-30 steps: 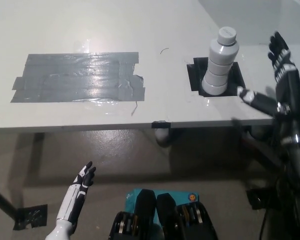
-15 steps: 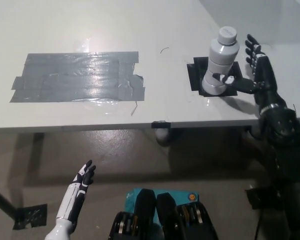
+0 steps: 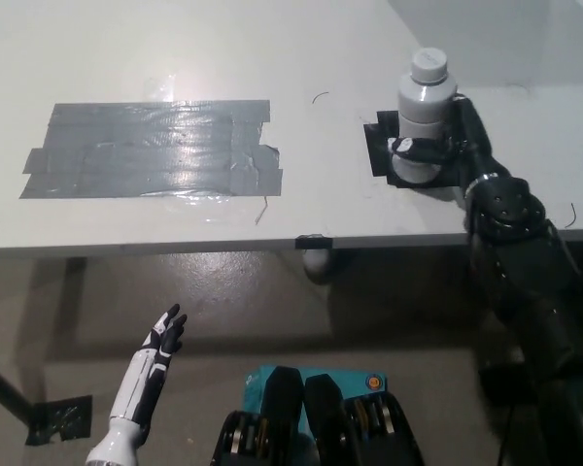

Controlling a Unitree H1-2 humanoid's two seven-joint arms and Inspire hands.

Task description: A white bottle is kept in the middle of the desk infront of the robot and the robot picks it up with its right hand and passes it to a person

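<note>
bottle: white, standing upright on a black patch at the desk's right side
right hand: wrapped around the bottle's lower half, looks like it's gripping
long axis: vertical, so probably a straight lift
left hand: idle below the desk edge, fingers spread, holding nothing
containers: none

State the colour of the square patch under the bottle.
Black patch beneath the white bottle, seen in the head view.

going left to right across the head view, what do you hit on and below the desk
white left hand below the desk edge → grey tape patch → white bottle on the black square → black right hand wrapped around the bottle
</note>
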